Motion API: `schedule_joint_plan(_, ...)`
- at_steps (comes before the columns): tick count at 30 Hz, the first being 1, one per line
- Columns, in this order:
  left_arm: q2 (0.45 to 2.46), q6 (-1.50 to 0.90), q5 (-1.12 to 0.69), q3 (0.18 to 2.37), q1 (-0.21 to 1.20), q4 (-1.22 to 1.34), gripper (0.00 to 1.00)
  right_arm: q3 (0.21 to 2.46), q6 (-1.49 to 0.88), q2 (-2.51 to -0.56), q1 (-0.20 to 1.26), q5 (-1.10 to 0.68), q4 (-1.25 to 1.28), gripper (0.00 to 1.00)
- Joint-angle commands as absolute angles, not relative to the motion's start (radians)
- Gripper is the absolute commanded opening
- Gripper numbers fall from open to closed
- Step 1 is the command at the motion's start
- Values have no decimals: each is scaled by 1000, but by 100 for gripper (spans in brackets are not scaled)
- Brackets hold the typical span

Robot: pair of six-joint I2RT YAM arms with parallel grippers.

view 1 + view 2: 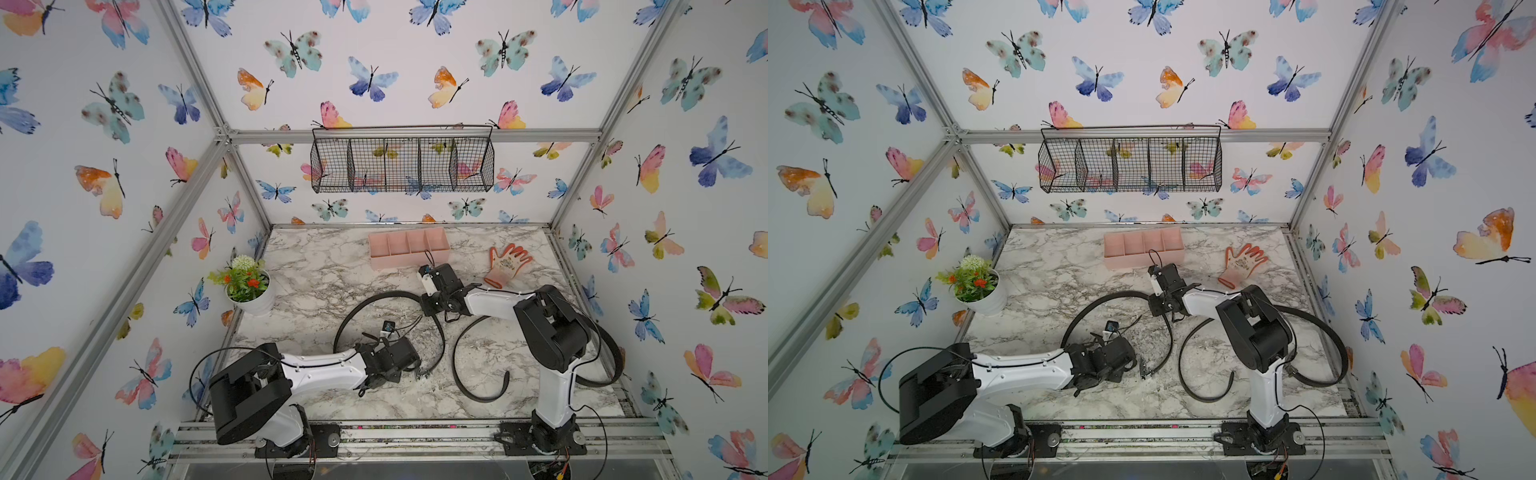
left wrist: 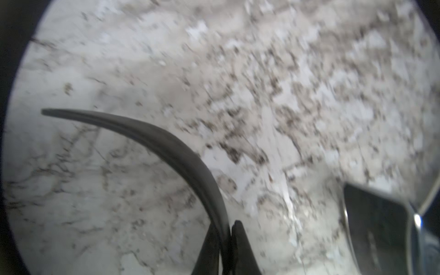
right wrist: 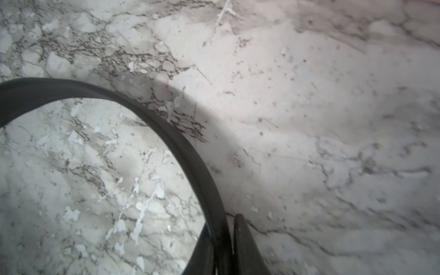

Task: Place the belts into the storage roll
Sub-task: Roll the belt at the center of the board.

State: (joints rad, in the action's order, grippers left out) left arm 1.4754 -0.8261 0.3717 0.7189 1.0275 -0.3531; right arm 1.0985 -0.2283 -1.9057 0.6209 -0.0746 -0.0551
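Clamped on belt (image 2: pixel 166 142) with left fingers (image 2: pixel 238 232), likewise with right fingers (image 3: pixel 239 228) farther along, second belt (image 1: pixel 456 361) lying on tabletop (image 1: pixel 324 266).

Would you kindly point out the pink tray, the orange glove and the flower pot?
pink tray (image 1: pixel 390 261): in a top view, on its front wall.
orange glove (image 1: pixel 505 266): in a top view, on its palm.
flower pot (image 1: pixel 254 305): in a top view, on its white side.

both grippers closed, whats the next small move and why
Probably lift both a little together: left gripper and right gripper are each shut on the same belt, which lies looped on the table, and the pink tray is empty.
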Motion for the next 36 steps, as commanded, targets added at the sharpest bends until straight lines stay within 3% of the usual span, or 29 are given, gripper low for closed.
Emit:
schedule_joint_plan(1, 1521, -880, 318, 804, 920, -306, 7, 1018, -338, -1814, 604, -75, -46, 16)
schedule_joint_plan(8, 1730, -928, 167, 1040, 860, -288, 2, 703, -710, -1733, 611, -363, 289, 15)
schedule_joint_plan(18, 1835, -1023, 30, 1040, 856, -182, 1, 502, -862, -1616, 726, -251, 438, 17)
schedule_joint_plan(22, 1819, -1010, 24, 1025, 856, -184, 3, 549, -776, -1605, 732, -227, 349, 28)
schedule_joint_plan(25, 1756, -966, 22, 995, 857, -174, 19, 595, -698, -1562, 732, -177, 254, 47)
schedule_joint_plan(28, 1675, -910, 49, 989, 856, -216, 37, 647, -625, -1522, 732, -136, 170, 59)
schedule_joint_plan(31, 1587, -848, 92, 990, 855, -278, 56, 669, -577, -1493, 730, -121, 134, 64)
schedule_joint_plan(34, 1490, -761, 101, 973, 850, -319, 89, 694, -536, -1489, 730, -127, 89, 69)
schedule_joint_plan(36, 1434, -664, 120, 974, 847, -361, 98, 703, -515, -1484, 730, -124, 68, 72)
